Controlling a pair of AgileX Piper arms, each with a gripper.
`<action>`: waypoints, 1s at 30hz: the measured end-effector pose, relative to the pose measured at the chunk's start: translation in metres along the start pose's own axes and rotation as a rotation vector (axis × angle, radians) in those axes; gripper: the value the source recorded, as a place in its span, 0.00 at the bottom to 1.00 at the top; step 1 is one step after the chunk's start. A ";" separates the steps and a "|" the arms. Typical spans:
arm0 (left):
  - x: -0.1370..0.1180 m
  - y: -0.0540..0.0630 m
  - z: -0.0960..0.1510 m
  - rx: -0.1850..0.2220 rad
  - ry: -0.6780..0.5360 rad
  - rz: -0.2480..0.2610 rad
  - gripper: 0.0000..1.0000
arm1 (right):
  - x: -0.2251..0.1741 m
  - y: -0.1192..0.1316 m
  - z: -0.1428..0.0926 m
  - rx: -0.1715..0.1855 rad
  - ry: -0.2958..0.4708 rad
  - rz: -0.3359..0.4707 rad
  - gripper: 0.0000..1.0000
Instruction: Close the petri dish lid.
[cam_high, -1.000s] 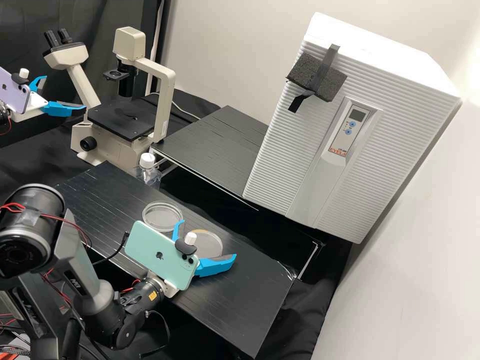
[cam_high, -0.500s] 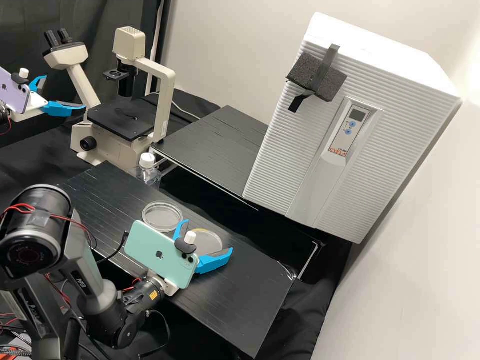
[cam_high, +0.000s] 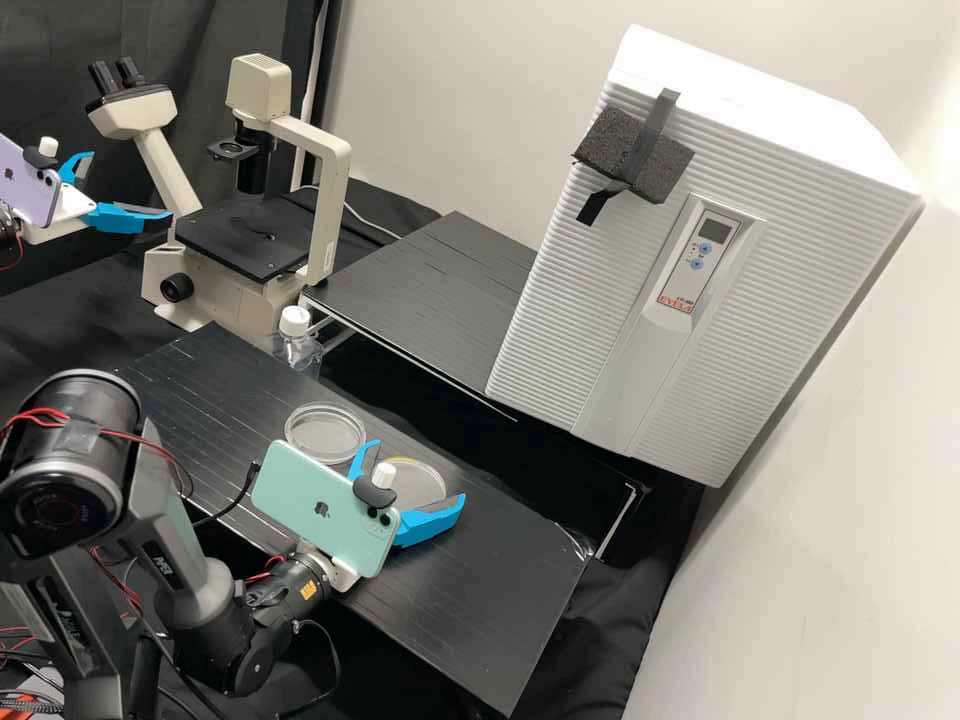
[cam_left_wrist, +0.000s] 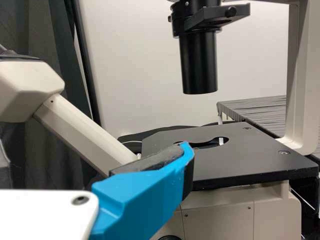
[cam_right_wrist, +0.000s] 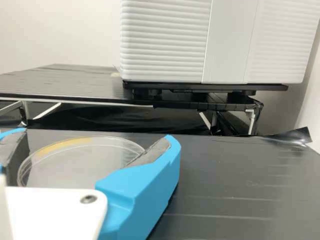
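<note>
in the right gripper (cam_high: 416, 472), petri dish piece (cam_high: 415, 486), partly hidden

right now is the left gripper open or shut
Open: in the high view, the left gripper has its two blue fingers well apart, with nothing held between them.
</note>
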 end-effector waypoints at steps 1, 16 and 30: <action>0.000 0.000 0.000 0.000 0.000 0.000 1.00 | 0.000 0.001 -0.002 0.004 0.004 0.003 0.00; 0.000 0.000 0.000 0.000 0.000 0.000 1.00 | -0.006 0.008 -0.040 0.087 0.144 0.087 0.00; 0.000 0.000 0.000 0.000 0.000 0.000 1.00 | 0.001 -0.021 -0.083 0.033 0.379 -0.012 0.00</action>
